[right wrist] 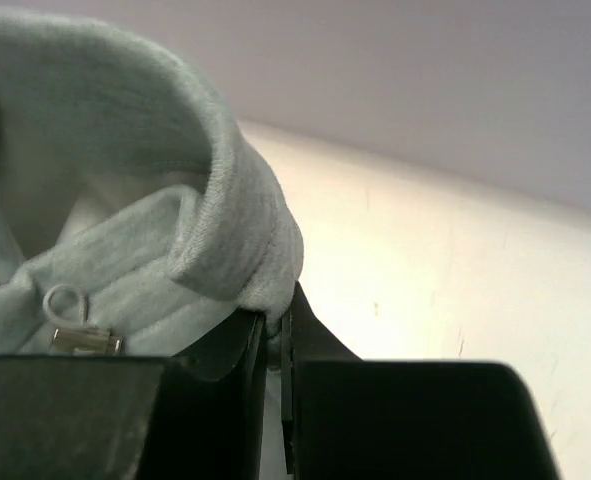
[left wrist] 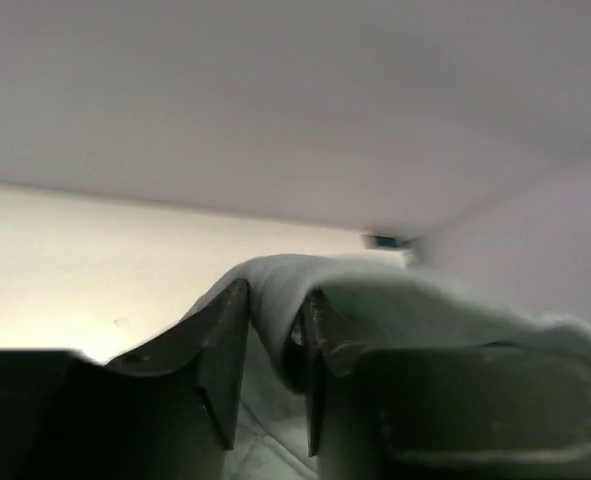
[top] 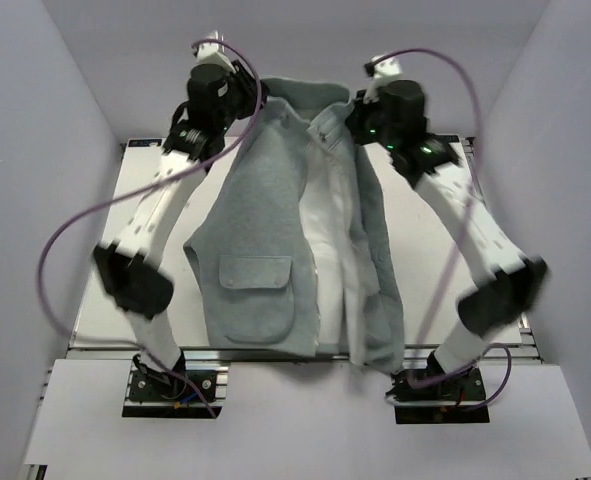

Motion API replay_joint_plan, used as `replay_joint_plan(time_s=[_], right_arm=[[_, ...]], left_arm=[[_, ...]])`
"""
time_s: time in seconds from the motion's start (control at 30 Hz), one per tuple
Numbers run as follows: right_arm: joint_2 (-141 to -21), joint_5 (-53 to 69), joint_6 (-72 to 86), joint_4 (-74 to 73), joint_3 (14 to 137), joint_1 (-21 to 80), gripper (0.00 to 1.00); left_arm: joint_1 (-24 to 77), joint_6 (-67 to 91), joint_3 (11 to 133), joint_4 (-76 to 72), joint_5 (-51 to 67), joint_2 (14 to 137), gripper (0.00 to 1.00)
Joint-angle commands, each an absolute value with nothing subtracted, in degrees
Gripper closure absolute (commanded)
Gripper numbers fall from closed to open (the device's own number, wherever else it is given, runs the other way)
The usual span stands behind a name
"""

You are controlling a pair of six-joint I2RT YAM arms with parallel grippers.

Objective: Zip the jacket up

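left gripper [left wrist: 275, 305]: jaws slightly apart around a raised fold of the jacket [top: 260, 210]; whether they pinch it cannot be told. right gripper [right wrist: 278, 325]: jaws nearly together, clamped on the edge of the collar [right wrist: 215, 200]. both grippers sit at the far, collar end. the jacket hangs front-up above the table [top: 140, 190], unzipped, pale lining [top: 335, 230] showing down the centre, hem at the near edge.
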State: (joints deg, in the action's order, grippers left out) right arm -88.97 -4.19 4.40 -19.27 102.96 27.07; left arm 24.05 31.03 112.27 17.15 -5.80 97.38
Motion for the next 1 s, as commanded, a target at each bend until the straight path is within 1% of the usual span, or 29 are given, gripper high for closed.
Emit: replay_joint_plan(time_s=[0.0,0.07,0.1,0.13,0.17,0.2,0.23,0.27,0.3,0.33,0.4,0.43,0.47,0.5,0.53,0.6,0.67,0.73,0.8,0.9,0.97], right_arm=[[-101.9,-5.1,9.6,-23.9,109.1,23.9,1.00],[-110.5,-2.9,9.3,-30.3,115.1,23.2,0.82],[-112.3,-0.3,8.9,-32.5,117.9,23.2,0.61],[-113.5,2.3,8.4,-34.2,121.0,23.2,0.56],[-112.9,3.6,8.2,-34.9,120.4,23.2,0.53],[-111.6,5.2,8.1,-33.8,118.5,23.2,0.35],[-106.9,5.5,8.2,-32.1,111.4,23.2,0.20],[-103.8,6.0,8.3,-29.9,106.8,23.2,0.14],[-100.8,5.9,9.0,-27.6,101.9,23.1,0.11],[-94.2,5.9,9.5,-23.3,92.1,23.2,0.11],[-87.8,4.2,11.8,-20.8,83.3,23.1,0.11],[-82.4,3.6,12.8,-20.5,79.2,23.1,0.10],[-79.8,2.7,14.1,-21.1,72.2,23.1,0.11],[-77.6,0.6,15.4,-22.1,69.0,23.0,0.11],[-73.3,0.0,18.3,-24.0,62.6,22.9,0.11],[-69.4,-4.8,21.1,-26.2,56.9,22.8,0.11],[-64.9,-6.3,22.9,-29.3,52.0,22.3,0.11],[-62.9,-8.8,24.6,-32.3,47.4,21.9,0.11],[-62.5,-11.2,26.8,-35.5,44.3,21.0,0.11],[-63.2,-13.5,29.4,-36.8,42.4,19.6,0.11],[-64.6,-14.1,29.9,-36.6,41.4,18.7,0.11]], left_arm=[[13.9,36.3,118.1,25.4,1.7,111.8,0.59],[13.0,34.6,123.6,28.1,6.8,120.1,0.43],[13.1,33.1,128.2,29.6,7.8,121.8,0.04],[13.1,32.5,129.4,30.1,8.6,122.7,0.02],[13.1,31.6,129.4,30.1,9.4,122.3,0.02],[13.1,31.3,128.5,28.7,9.1,121.0,0.02],[13.1,31.0,124.3,27.4,9.1,119.3,0.02],[13.1,30.5,121.2,25.9,9.1,114.7,0.02],[13.1,30.4,118.1,23.1,9.1,112.2,0.02],[13.1,30.1,111.8,22.1,9.3,109.6,0.02],[13.2,30.1,105.8,21.2,8.9,102.2,0.02],[13.3,30.2,98.9,21.1,8.9,99.5,0.02],[13.5,30.5,94.7,20.8,8.6,96.9,0.02],[14.1,30.8,90.5,19.8,8.5,91.5,0.02],[15.1,31.4,81.8,18.7,8.5,88.9,0.02],[16.4,32.1,74.0,18.0,8.4,84.6,0.02],[18.8,33.0,64.7,18.0,8.4,80.0,0.02],[20.6,33.1,60.1,18.1,8.5,77.7,0.02],[22.7,34.1,54.3,17.1,9.7,77.2,0.02],[22.9,35.6,47.2,14.3,13.7,77.5,0.02],[22.9,36.5,45.0,13.5,13.5,78.7,0.02]])
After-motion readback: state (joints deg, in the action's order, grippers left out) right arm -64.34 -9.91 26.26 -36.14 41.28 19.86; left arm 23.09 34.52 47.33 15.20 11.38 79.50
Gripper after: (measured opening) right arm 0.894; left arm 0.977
